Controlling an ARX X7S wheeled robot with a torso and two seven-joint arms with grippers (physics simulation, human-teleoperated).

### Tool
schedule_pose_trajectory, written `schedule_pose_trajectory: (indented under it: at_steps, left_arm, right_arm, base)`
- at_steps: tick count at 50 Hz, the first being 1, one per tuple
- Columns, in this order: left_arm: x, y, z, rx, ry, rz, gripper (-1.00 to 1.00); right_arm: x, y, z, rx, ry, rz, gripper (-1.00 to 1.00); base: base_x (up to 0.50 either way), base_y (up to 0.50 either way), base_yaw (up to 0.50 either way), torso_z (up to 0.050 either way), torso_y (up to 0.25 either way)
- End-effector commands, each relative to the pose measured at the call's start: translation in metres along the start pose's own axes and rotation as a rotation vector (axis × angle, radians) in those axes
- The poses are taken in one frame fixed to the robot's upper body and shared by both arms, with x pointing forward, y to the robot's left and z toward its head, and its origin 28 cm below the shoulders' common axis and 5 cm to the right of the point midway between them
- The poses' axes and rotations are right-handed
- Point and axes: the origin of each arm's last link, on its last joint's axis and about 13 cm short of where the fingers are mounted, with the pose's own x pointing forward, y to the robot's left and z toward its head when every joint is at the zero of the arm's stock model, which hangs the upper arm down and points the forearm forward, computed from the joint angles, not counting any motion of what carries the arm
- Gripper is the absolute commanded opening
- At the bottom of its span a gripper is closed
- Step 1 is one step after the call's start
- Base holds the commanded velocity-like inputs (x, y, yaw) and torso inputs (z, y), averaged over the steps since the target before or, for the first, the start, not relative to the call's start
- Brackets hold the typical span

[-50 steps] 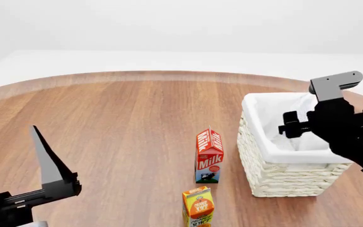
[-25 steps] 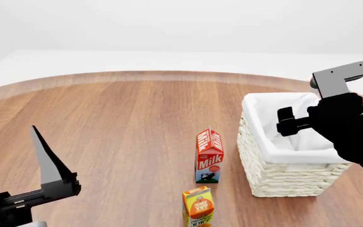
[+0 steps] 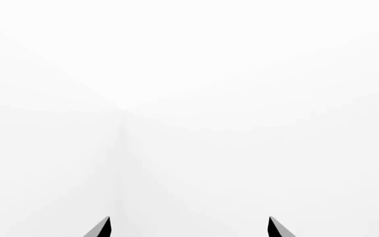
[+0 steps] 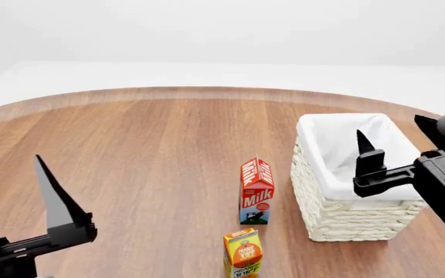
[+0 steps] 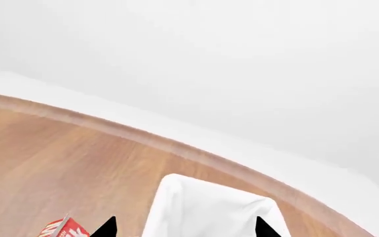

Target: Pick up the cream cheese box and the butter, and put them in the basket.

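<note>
Your right hand (image 4: 400, 136) sits above the near right side of the basket (image 4: 338, 217), fingers pointing up and spread wide, nothing between them. One dark fingertip (image 4: 361, 139) stands in front of the white liner, the other shows at the head view's right edge. In the right wrist view, both tips (image 5: 107, 228) poke in at the frame's edge, well apart, with the basket's cloth liner (image 5: 203, 207) between them and a corner of the milk carton (image 5: 61, 229) off to one side.

Your left hand (image 4: 48, 191) is low at the head view's left, near the front edge of the surface (image 4: 145, 150). One long dark finger rises from it, tilted. The left wrist view gives you only blank white plus two finger tips (image 3: 100, 228) set far apart, so that hand is spread wide and holds nothing.

The basket stands on the wooden surface toward the right, its liner folded over the rim. From here you can't see into the bottom of it. Just to its left stands the red milk carton (image 4: 256, 191), upright, and nearer to you the orange juice carton (image 4: 243, 253), also upright, cut off by the frame.

The cream cheese box and the butter don't show in any of your views.
</note>
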Motion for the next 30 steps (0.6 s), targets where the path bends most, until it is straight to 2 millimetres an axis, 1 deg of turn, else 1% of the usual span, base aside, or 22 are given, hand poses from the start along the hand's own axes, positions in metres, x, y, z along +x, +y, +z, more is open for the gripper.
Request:
schedule_pose_trajectory:
  at_steps: [1,3,8,10,11,18,21,26,27,30]
  left_arm:
    - [0.0,0.005,0.003,0.016,-0.015,0.018,1.0]
    - [0.001,0.006,0.003,0.017,-0.017,0.021,1.0]
    - [0.002,0.01,0.005,0.028,-0.024,0.035,1.0]
    - [0.002,0.011,0.005,0.033,-0.026,0.038,1.0]
    - [0.003,0.012,0.005,0.035,-0.026,0.041,1.0]
    - [0.004,0.019,0.008,0.053,-0.035,0.062,1.0]
    - [0.005,0.02,0.008,0.058,-0.039,0.068,1.0]
    - [0.005,0.021,0.008,0.064,-0.041,0.073,1.0]
    - [0.005,0.023,0.008,0.067,-0.041,0.079,1.0]
    - [0.006,0.026,0.009,0.073,-0.042,0.091,1.0]
  right_arm:
    - [-0.038,0.051,-0.001,0.022,-0.1,0.215,1.0]
    - [-0.039,0.059,-0.001,0.033,-0.091,0.244,1.0]
    - [-0.04,0.087,-0.006,0.042,-0.06,0.343,1.0]
    - [-0.04,0.093,-0.007,0.049,-0.053,0.357,1.0]
    - [-0.041,0.099,-0.009,0.051,-0.043,0.387,1.0]
    - [-0.044,0.12,-0.014,0.078,-0.016,0.44,1.0]
    - [-0.047,0.133,-0.014,0.086,-0.017,0.491,1.0]
    - [-0.049,0.146,-0.016,0.108,-0.004,0.527,1.0]
    - [-0.05,0.152,-0.017,0.117,0.001,0.546,1.0]
    - [-0.053,0.16,-0.02,0.125,0.013,0.572,1.0]
  base:
    - [0.0,0.0,0.0,0.0,0.0]
    - [0.0,0.0,0.0,0.0,0.0]
    - [0.0,0.0,0.0,0.0,0.0]
    - [0.0,0.0,0.0,0.0,0.0]
    - [0.0,0.0,0.0,0.0,0.0]
    - [0.0,0.0,0.0,0.0,0.0]
    - [0.0,0.0,0.0,0.0,0.0]
    - [0.0,0.0,0.0,0.0,0.0]
    - [0.0,0.0,0.0,0.0,0.0]
    - [0.0,0.0,0.0,0.0,0.0]
